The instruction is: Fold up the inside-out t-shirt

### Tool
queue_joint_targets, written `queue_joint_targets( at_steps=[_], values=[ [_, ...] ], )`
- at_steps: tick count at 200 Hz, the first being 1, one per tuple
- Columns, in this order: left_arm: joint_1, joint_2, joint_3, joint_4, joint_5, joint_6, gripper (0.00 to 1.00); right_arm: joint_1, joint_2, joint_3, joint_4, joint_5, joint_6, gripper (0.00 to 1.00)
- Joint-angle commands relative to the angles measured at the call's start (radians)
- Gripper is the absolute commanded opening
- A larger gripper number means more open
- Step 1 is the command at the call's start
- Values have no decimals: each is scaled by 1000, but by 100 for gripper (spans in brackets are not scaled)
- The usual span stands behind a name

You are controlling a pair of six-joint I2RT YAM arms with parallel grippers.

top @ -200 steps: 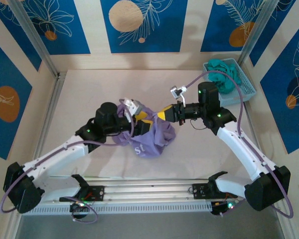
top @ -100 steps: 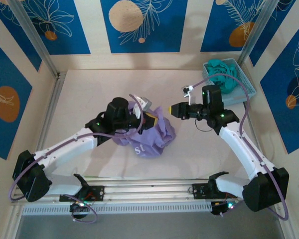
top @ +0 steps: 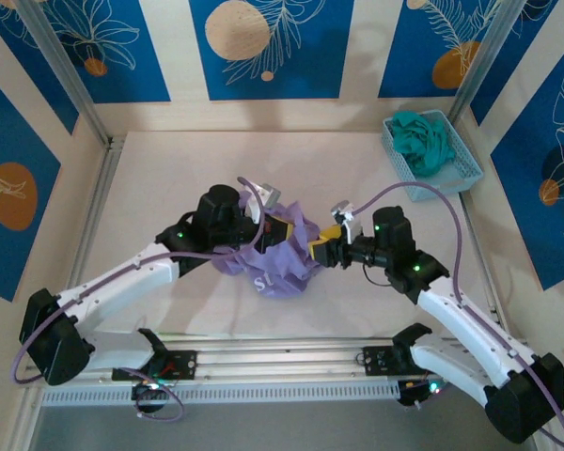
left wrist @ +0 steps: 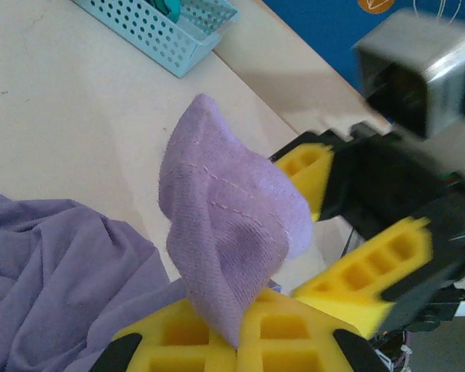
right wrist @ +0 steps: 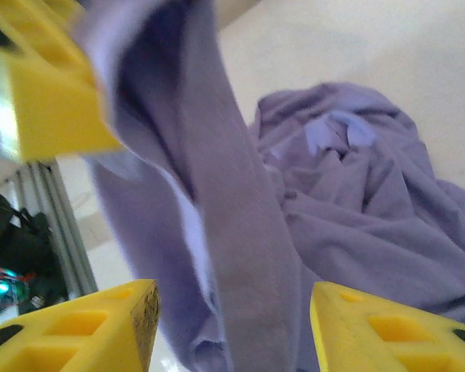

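Left pincer (top: 284,228), clamped shut on a raised fold of the t-shirt (top: 280,272), holds that fold above the crumpled lavender heap lying mid-desk (top: 169,178) between the two arms. Right pincer (right wrist: 232,306), jaws apart and gripping nothing, faces the fold from the right, the hanging strip running lengthwise down through the gap between its fingers (right wrist: 85,325); it is judged the arm placed to close next. Fabric appears soft, stitched along the hem, bunched and unflattened, so folding proper has not begun.
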Motion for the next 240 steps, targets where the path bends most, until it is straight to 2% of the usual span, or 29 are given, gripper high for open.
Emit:
queue_joint_targets(
  at_steps=[1,41,105,116,139,177,200,240],
  values=[
    [10,-43,4,-9,-11,1,0,25,24,-44,61,63,-37,54],
    [14,-54,3,-21,-13,10,0,36,38,-61,114,89,-31,45],
    [18,-69,-9,-28,-21,18,0,20,19,-52,108,59,-54,41],
    [17,-71,-9,-28,-19,19,0,17,18,-52,110,57,-54,39],
    [19,-74,-13,-24,-13,22,0,14,33,-46,140,32,-45,27],
    [26,-83,-37,-31,-55,47,0,-7,48,-7,200,-100,0,0],
    [51,-114,-84,-10,-78,68,0,-61,27,4,209,-221,66,0],
    [63,-170,-204,45,-50,139,14,-106,17,43,176,-362,124,0]
  ],
)
